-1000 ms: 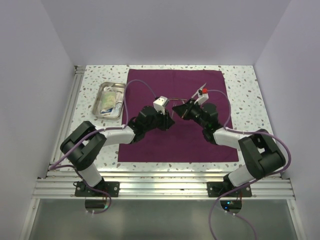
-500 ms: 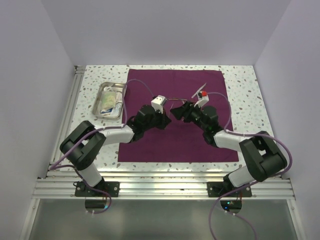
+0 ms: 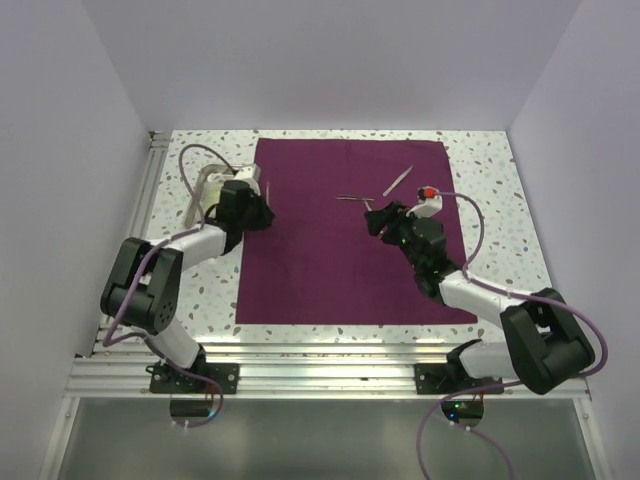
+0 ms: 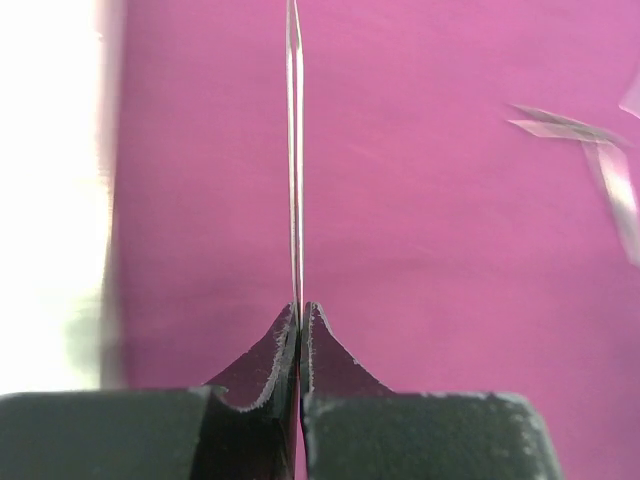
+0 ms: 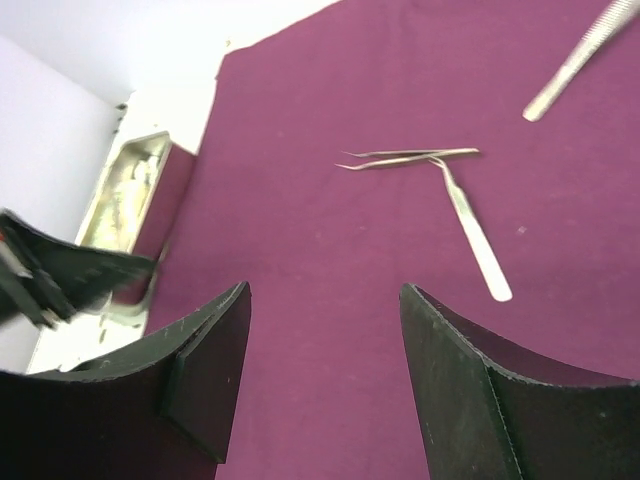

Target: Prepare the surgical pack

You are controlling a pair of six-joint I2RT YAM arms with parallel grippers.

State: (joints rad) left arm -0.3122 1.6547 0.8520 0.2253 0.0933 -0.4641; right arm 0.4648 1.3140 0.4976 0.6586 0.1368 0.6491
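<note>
Left fingers, pinching thin metal, swung beside the tray.

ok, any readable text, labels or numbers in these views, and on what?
None readable.
Packets in the tray: any print is too small and blurred to read.
Cloth, tweezers and the thin metal tool in the left gripper: no markings visible.
</note>
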